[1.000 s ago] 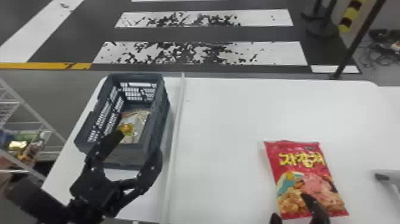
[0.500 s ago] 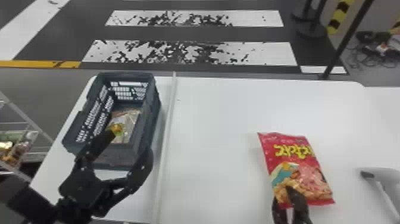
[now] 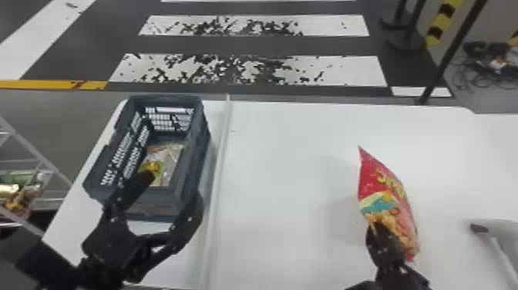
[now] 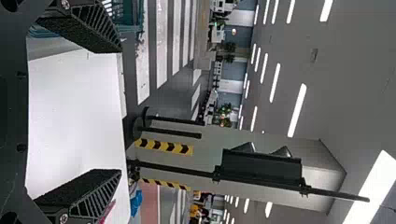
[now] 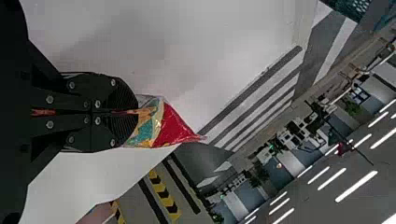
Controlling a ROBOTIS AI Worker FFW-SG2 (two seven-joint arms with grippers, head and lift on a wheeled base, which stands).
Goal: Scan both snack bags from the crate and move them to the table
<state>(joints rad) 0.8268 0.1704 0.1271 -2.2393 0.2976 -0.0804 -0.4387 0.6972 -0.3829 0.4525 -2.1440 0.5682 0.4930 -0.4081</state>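
My right gripper [image 3: 389, 247] is shut on the red snack bag [image 3: 381, 185], held up and tilted over the right part of the table [image 3: 285, 162]. In the right wrist view the right gripper [image 5: 135, 112] pinches the bag [image 5: 173, 126] between its fingers, its red end sticking out past them. At the left, my left gripper [image 3: 169, 193] stands open at the near end of the dark crate [image 3: 192, 154], one finger over a yellow and silver snack bag [image 3: 165, 162] inside it. In the left wrist view the left gripper [image 4: 119, 112] has nothing between its spread fingers.
A white handheld scanner [image 3: 497, 247] lies at the table's right side. A pale strip [image 3: 219, 173] runs along the table beside the crate. A wire rack [image 3: 34, 166] with goods stands left of the table.
The right gripper has closed on the red bag and raised it off the table, turning it more edge-on. The head view has shifted slightly; the left gripper keeps its place by the crate.
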